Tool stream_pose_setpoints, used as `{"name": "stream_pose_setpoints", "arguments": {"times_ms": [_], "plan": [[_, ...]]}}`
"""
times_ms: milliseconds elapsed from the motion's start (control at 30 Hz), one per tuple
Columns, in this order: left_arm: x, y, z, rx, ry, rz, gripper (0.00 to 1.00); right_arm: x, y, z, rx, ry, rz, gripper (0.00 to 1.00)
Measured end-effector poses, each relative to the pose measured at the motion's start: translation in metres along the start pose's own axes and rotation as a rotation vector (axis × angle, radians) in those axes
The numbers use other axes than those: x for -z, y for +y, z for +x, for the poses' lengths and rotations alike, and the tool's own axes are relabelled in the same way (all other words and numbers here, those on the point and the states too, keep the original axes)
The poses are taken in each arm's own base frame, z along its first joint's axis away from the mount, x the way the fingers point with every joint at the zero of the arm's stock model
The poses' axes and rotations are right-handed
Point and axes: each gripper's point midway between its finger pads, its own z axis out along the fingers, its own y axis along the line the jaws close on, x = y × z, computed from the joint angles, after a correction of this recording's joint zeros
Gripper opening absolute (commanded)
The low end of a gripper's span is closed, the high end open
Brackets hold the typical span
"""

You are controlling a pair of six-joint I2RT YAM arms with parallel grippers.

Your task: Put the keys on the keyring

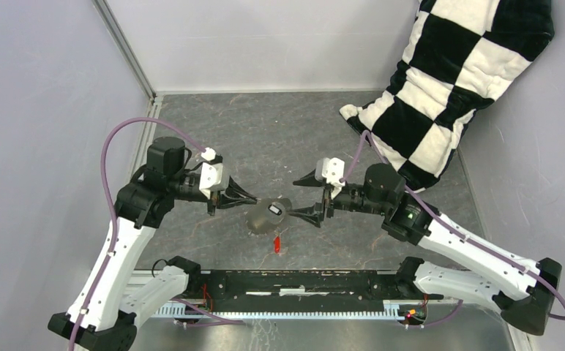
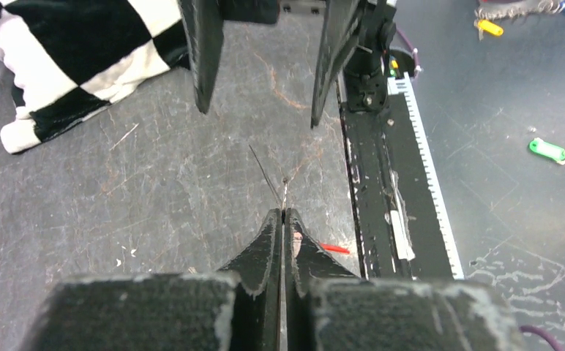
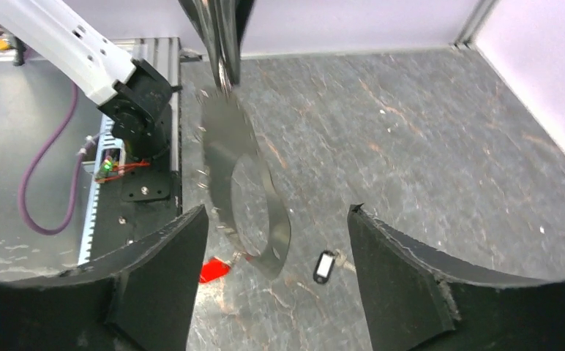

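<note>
My left gripper (image 1: 248,197) is shut on the rim of the keyring (image 1: 257,219), a thin grey oval hoop held up on edge over the table. The right wrist view shows the keyring (image 3: 221,157) blurred. The red key (image 3: 214,269) sits at the hoop's lower rim, its small link touching it. The black key with a pale spot (image 3: 325,265) lies just right of the hoop; I cannot tell whether it is attached. My right gripper (image 1: 307,196) stands open, facing the hoop, with nothing between its fingers. In the left wrist view the left gripper (image 2: 285,213) pinches the hoop edge-on.
A black-and-white checkered cushion (image 1: 455,80) leans in the back right corner. A black rail (image 1: 294,281) runs along the near edge between the arm bases. Loose coloured tags, green (image 2: 550,150) and yellow (image 2: 488,28), lie beyond the rail. Grey walls enclose the table.
</note>
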Motion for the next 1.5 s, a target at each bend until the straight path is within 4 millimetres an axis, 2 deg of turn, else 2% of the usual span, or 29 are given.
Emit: {"name": "stream_pose_setpoints", "arguments": {"times_ms": [133, 267, 367, 500, 600, 733, 833, 1033, 1433, 1500], "plan": [[-0.002, 0.001, -0.012, 0.033, -0.059, -0.008, 0.02, 0.011, 0.001, 0.033, -0.052, 0.011, 0.062, 0.91], [-0.002, -0.002, -0.023, 0.026, -0.099, 0.008, 0.02, 0.013, -0.003, 0.057, -0.089, 0.036, 0.093, 0.92], [-0.002, -0.004, -0.026, 0.027, -0.112, 0.027, 0.02, 0.008, -0.009, 0.06, -0.122, 0.017, 0.08, 0.89], [-0.003, -0.004, -0.026, 0.038, -0.115, 0.041, 0.02, -0.001, -0.009, 0.057, -0.162, -0.026, 0.011, 0.8], [-0.003, -0.005, -0.028, 0.036, -0.122, 0.052, 0.02, -0.006, 0.004, 0.057, -0.207, -0.063, -0.103, 0.63], [-0.002, -0.006, -0.033, 0.023, -0.129, 0.055, 0.02, -0.009, 0.022, 0.054, -0.25, -0.085, -0.244, 0.2], [-0.001, -0.007, -0.036, 0.015, -0.134, 0.058, 0.02, -0.008, 0.036, 0.049, -0.285, -0.097, -0.349, 0.01], [-0.001, -0.013, -0.042, 0.009, -0.156, 0.094, 0.02, 0.001, 0.053, 0.039, -0.319, -0.107, -0.483, 0.0], [0.004, -0.026, -0.053, 0.025, -0.178, 0.119, 0.05, 0.003, 0.051, 0.025, -0.271, -0.05, -0.582, 0.0], [0.005, -0.027, -0.054, 0.02, -0.179, 0.118, 0.13, 0.003, 0.051, 0.024, -0.262, -0.048, -0.586, 0.0]]}}
